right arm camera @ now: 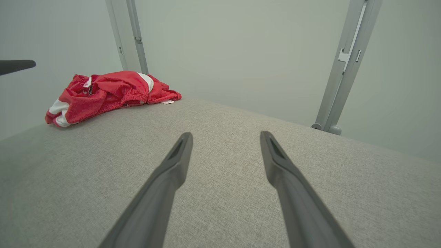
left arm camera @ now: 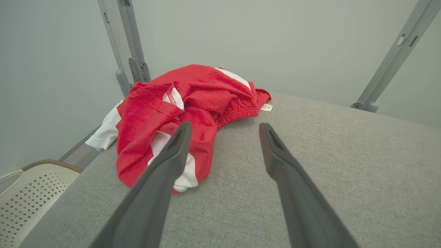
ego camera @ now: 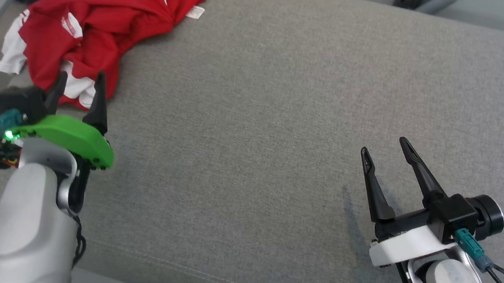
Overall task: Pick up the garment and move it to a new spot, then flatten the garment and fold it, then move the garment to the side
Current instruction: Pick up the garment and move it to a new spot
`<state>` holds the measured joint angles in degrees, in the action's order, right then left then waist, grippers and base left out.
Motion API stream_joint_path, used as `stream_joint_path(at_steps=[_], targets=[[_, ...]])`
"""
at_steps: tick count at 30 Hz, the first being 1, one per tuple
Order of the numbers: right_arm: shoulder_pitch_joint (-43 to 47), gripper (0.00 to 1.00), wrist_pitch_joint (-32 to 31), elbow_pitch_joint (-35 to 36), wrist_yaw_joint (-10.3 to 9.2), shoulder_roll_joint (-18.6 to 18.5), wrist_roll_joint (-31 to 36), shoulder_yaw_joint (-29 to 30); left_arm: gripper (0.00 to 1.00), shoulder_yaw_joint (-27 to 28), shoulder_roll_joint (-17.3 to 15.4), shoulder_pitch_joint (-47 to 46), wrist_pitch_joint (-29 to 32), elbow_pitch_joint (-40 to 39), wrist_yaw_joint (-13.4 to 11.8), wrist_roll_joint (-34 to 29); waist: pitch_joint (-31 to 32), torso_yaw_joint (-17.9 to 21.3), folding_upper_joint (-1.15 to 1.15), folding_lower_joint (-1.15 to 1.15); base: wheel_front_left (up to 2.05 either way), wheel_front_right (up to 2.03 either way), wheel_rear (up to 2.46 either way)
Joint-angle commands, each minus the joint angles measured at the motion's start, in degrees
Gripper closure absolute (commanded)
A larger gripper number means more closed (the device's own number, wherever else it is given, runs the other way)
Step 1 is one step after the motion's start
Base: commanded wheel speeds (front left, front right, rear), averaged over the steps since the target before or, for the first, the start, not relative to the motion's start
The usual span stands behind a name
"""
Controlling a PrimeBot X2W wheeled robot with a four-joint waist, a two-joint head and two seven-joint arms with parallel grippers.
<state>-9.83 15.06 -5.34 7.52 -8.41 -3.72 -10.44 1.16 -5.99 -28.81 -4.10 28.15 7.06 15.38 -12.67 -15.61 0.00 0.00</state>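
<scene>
Lying crumpled at the far left corner of the grey fabric bench [ego camera: 282,116], the red and white garment [ego camera: 93,15] hides its own shape: folds cover one another, so I cannot tell front from back or sleeve from hem. A white part of it spills over the bench's left edge, and its far end is cut off at the top of the head view. In the left wrist view the garment [left arm camera: 193,100] shows a gathered elastic band and red stitching along a white seam.

The left gripper [ego camera: 82,75] hovers at the near side of the heap, jaws spread wide and holding nothing; its left finger crosses in front of the cloth in the left wrist view [left arm camera: 224,126]. The right gripper [ego camera: 383,145] is near the bench's front right, well apart from the garment, jaws likewise spread and empty over bare fabric [right arm camera: 225,134].

From the heap to the right edge the bench is bare. A white perforated basket [left arm camera: 31,193] stands just beside the left edge, mostly cut off. Grey metal posts [right arm camera: 344,65] rise behind the far edge.

A small white tag [ego camera: 196,12] lies on the bench at the garment's far right end; its print is too small to read. A white mark on the red cloth is also unreadable.
</scene>
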Motion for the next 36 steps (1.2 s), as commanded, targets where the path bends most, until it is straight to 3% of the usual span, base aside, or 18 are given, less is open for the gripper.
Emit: stream_joint_path(at_steps=[1, 8, 15, 16, 17, 18, 23, 28, 36], targets=[[-1.3, 0.00, 0.2, 0.4, -0.07, -0.5, -0.5, -0.5, 0.00, 0.2, -0.8, -2.8, 2.3, 2.0, 0.0, 0.8, -9.7, 6.1, 0.00, 0.00, 0.00, 0.00, 0.00], [-3.2, 0.00, 0.2, 1.3, -0.06, -0.6, -1.1, -3.3, 0.00, 3.4, -4.4, -14.8, 14.2, 13.5, -4.5, 3.2, -14.2, 9.3, 0.00, 0.00, 0.00, 0.00, 0.00], [-5.1, 0.00, 0.2, 2.3, -0.06, -1.3, -1.8, -5.6, 0.00, 4.6, -9.0, -19.8, 18.3, 23.3, -9.6, 2.0, -16.7, 12.2, 0.00, 0.00, 0.00, 0.00, 0.00], [-5.2, 0.00, 0.2, 2.3, -0.06, -1.3, -1.8, -5.5, 0.16, 4.6, -9.3, -20.2, 18.6, 24.4, -9.7, 2.1, -16.7, 12.4, 0.00, 0.00, 0.00, 0.00, 0.00], [-5.3, 0.00, 0.2, 2.4, -0.06, -1.4, -1.8, -5.3, 0.54, 4.5, -9.2, -20.3, 18.8, 25.5, -9.5, 2.2, -16.7, 12.5, 0.00, 0.00, 0.00, 0.00, 0.00], [-5.2, 0.00, 0.2, 2.4, -0.06, -1.4, -1.9, -4.9, 1.00, 4.0, -9.3, -20.0, 19.3, 26.5, -9.3, 1.9, -16.6, 12.6, 0.00, 0.00, 0.00, 0.00, 0.00], [-3.4, 0.00, 0.2, 2.1, -0.06, -1.1, -1.8, -3.1, 1.00, 1.5, -9.6, -19.8, 18.9, 27.5, -8.3, 0.3, -15.2, 11.4, 0.00, 0.00, 0.00, 0.00, 0.00], [-1.2, 0.00, 0.2, 1.5, -0.06, 0.4, -2.0, -1.8, 1.00, 1.0, -9.7, -17.7, 15.8, 23.1, -5.4, 1.0, -11.4, 9.6, 0.00, 0.00, 0.00, 0.00, 0.00], [1.6, 0.00, 0.2, 0.2, -0.06, 3.4, -2.2, -1.8, 1.00, 1.8, -12.8, -8.6, 17.9, 5.3, -2.3, 3.4, -3.6, 8.8, 0.00, 0.00, 0.00, 0.00, 0.00]])
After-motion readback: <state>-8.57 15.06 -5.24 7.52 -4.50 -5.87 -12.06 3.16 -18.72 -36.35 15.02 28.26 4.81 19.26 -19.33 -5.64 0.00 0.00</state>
